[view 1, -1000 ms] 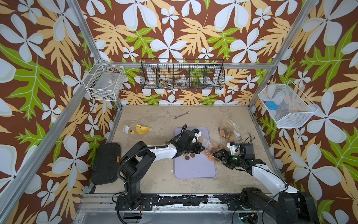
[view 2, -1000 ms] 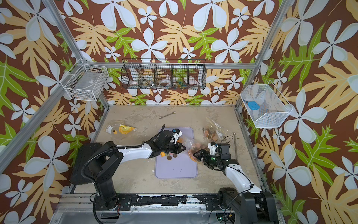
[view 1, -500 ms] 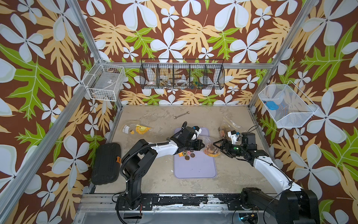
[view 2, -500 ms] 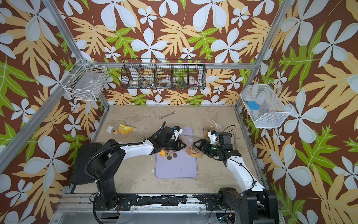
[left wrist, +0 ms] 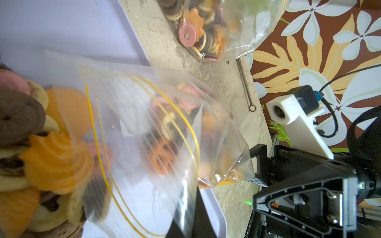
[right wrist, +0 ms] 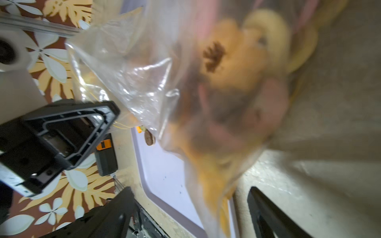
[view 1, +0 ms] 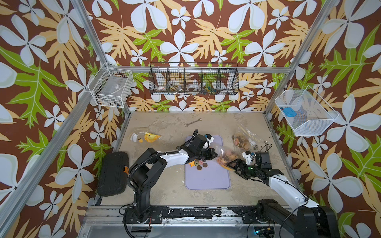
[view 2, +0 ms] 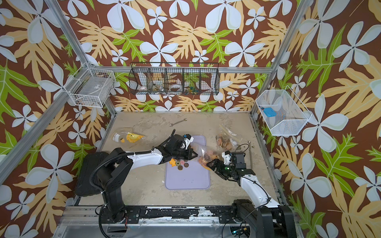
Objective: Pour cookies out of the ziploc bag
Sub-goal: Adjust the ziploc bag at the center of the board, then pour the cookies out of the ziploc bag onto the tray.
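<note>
Here the surface (view 1: 243, 191) is a mottled beige slab, scuffed and concrete-like. It is boxed in by an aluminium frame (view 1: 263, 70) and walls (view 1: 185, 31) papered with white flowers and green and tan leaves on brown. A black wire basket (view 1: 193, 79) hangs on the back wall.

A smooth lilac tray (view 1: 206, 181) with rounded corners and a low rim lies at the middle of the surface. The left pincer (view 1: 212, 154) is clamped on the mouth edge of the ziploc bag (view 1: 223, 153). The bag is clear crinkled plastic with thin yellow zip lines, and it stretches across the tray's right rim. The right pincer (view 1: 236, 167) stands open, its jaws on either side of the bag's bottom corner.

Most cookies (view 1: 225, 156) sit inside the bag. A few lie near the tray's middle: round brown and pink rings and one orange rosette. A second bag (view 1: 241, 140) of biscuits lies near the right edge, and a steel wrench (view 1: 192, 122) lies near the back edge.
</note>
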Action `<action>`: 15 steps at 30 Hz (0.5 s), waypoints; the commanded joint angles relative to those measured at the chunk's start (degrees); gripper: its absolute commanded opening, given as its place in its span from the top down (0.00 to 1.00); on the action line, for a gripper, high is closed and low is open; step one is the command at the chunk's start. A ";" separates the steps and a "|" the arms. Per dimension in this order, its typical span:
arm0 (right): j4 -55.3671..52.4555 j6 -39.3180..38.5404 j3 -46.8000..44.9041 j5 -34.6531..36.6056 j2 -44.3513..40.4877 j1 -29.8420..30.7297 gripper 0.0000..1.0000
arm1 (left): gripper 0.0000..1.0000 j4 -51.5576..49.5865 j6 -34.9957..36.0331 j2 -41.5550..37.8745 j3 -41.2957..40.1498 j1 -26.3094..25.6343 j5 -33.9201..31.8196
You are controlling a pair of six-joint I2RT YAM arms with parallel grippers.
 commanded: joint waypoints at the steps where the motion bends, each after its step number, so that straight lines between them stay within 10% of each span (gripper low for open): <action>1: 7.95 5.04 2.97 -5.78 1.73 0.06 0.14 | 1.00 0.51 -0.50 -0.62 0.03 0.24 0.58; 7: -10.28 -9.05 16.87 2.17 1.22 0.09 0.24 | 1.00 0.29 -0.51 -0.96 0.81 0.42 0.84; 15: -17.51 -10.86 11.19 11.30 -6.05 0.03 0.26 | 1.00 0.29 -0.35 -1.53 0.19 0.50 1.33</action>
